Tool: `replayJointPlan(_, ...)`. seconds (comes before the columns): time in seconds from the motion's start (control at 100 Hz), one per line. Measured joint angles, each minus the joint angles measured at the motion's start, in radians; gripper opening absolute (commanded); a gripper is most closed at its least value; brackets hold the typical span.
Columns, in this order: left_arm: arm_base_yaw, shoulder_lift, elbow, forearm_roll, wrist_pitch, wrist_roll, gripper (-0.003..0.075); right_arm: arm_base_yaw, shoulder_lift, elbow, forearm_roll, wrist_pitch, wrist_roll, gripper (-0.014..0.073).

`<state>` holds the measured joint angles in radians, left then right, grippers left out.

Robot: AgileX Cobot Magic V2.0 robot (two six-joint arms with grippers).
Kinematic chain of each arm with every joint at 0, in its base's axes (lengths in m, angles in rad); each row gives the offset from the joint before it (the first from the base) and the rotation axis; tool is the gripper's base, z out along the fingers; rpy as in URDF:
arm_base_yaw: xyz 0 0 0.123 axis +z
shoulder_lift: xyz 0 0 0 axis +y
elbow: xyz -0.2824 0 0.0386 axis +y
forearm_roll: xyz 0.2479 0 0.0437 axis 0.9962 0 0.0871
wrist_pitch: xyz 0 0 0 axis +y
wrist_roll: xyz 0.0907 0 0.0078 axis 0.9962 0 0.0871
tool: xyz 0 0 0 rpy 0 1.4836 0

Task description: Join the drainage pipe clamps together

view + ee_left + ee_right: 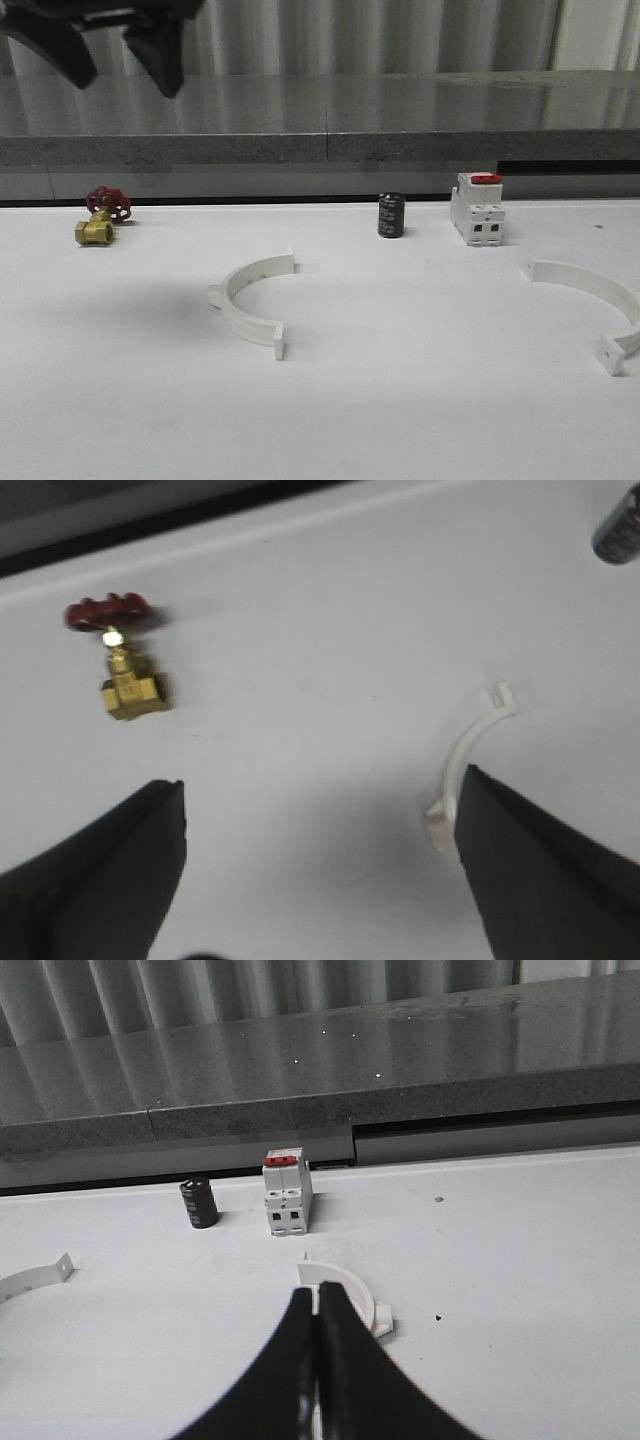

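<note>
Two white half-ring drainage pipe clamps lie apart on the white table. One clamp [248, 300] sits left of centre, its opening facing right. The other clamp [592, 290] lies at the far right, partly cut off by the frame edge. My left gripper [120, 68] hangs high at the back left, open and holding nothing. In the left wrist view that gripper [322, 785] stands wide open over bare table, with the left clamp [466, 755] beside one finger. My right gripper [317, 1295] is shut with nothing in it, and the right clamp [352, 1286] lies on the table just past its tips.
A brass valve with a red handwheel [101, 215] lies at the back left. A dark cylinder [391, 215] and a white block with a red top [477, 208] stand at the back, between the clamps. A grey ledge [320, 148] runs along the table's far edge.
</note>
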<state>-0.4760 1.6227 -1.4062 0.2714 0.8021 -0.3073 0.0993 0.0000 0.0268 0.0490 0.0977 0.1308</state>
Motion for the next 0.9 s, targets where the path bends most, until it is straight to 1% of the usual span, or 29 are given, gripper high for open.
replayJointPlan(0.14, 0.105, -0.135, 0.112, 0.007, -0.069, 0.014, 0.0546, 0.0, 0.0, 0.0, 0.0, 0.0, 0.0, -0.0067)
replayJointPlan(0.3, 0.234, -0.304, 0.277, 0.008, -0.144, 0.022, 0.0546, 0.0, 0.0, 0.0, 0.0, 0.0, 0.0, -0.0067)
replayJointPlan(0.41, 0.3, -0.437, 0.406, -0.026, -0.195, 0.031, 0.0546, 0.0, 0.0, 0.0, 0.0, 0.0, 0.0, -0.0067)
replayJointPlan(0.51, 0.321, -0.566, 0.521, -0.073, -0.246, 0.048, 0.0546, 0.0, 0.0, 0.0, 0.0, 0.0, 0.0, -0.0067)
replayJointPlan(0.59, 0.325, -0.668, 0.605, -0.098, -0.261, 0.05, 0.0546, 0.0, 0.0, 0.0, 0.0, 0.0, 0.0, -0.0067)
replayJointPlan(0.75, 0.326, -0.877, 0.737, -0.116, -0.259, 0.053, 0.0546, 0.0, 0.0, 0.0, 0.0, 0.0, 0.0, -0.0067)
replayJointPlan(0.9, 0.326, -1.078, 0.826, -0.119, -0.253, 0.054, 0.0545, 0.0, 0.0, 0.0, 0.0, 0.0, 0.0, -0.0067)
